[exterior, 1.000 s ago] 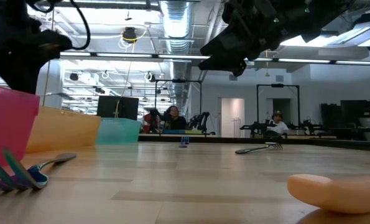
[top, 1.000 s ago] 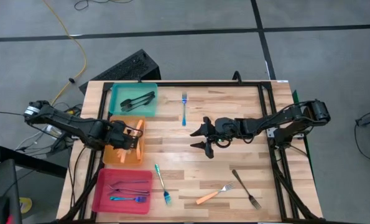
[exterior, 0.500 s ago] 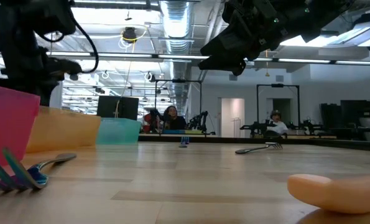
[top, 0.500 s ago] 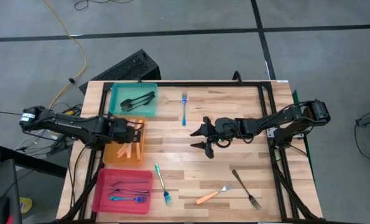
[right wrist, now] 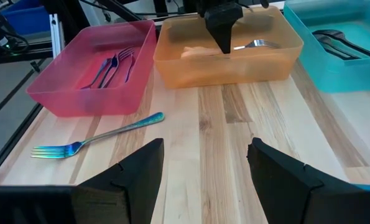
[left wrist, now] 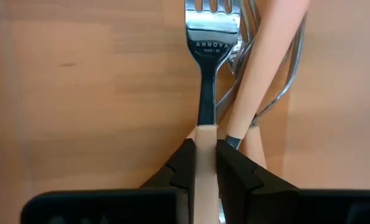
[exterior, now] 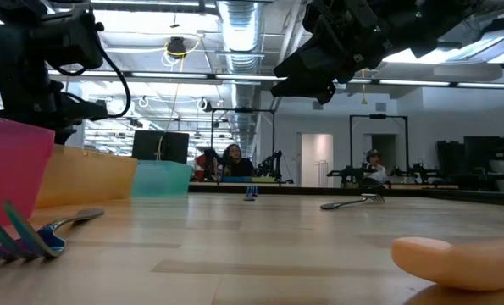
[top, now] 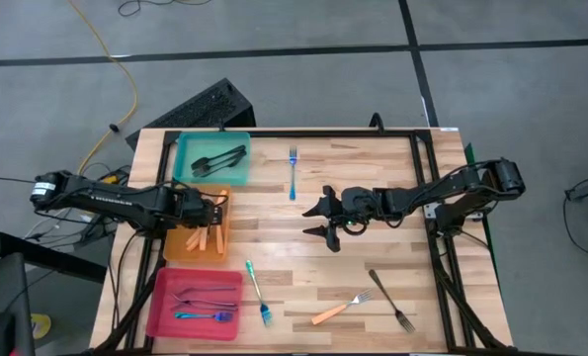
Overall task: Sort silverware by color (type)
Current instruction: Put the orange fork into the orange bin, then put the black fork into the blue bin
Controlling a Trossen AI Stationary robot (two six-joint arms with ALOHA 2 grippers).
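My left gripper (top: 211, 211) reaches down into the orange tray (top: 180, 249), shut on an orange-handled fork (left wrist: 209, 74). The fork's steel head shows ahead of the fingers, over other orange-handled forks (left wrist: 268, 68) on the tray floor. My right gripper (top: 328, 220) hangs open over the middle of the table and touches nothing. Loose on the table lie a blue fork (top: 293, 173), an iridescent teal fork (top: 258, 292), an orange-handled fork (top: 339, 308) and a dark fork (top: 391, 300). My left gripper pinches the fork's orange handle (left wrist: 206, 132) between its two fingers, at the end where the handle meets the steel neck. The fingers come steeply from above and lie across the handle. The fork sits about level, low inside the orange tray; whether it rests on the forks below, I cannot tell.
A teal tray (top: 190, 166) with dark forks stands at the far left and a pink tray (top: 165, 309) with bluish forks at the near left, with the orange tray between them. A dark frame rail (top: 422, 158) runs along the table's right side.
My left gripper has sunk into the orange tray with the orange-handled fork, its arm swinging a little toward the table's far edge. My right gripper has kept still.
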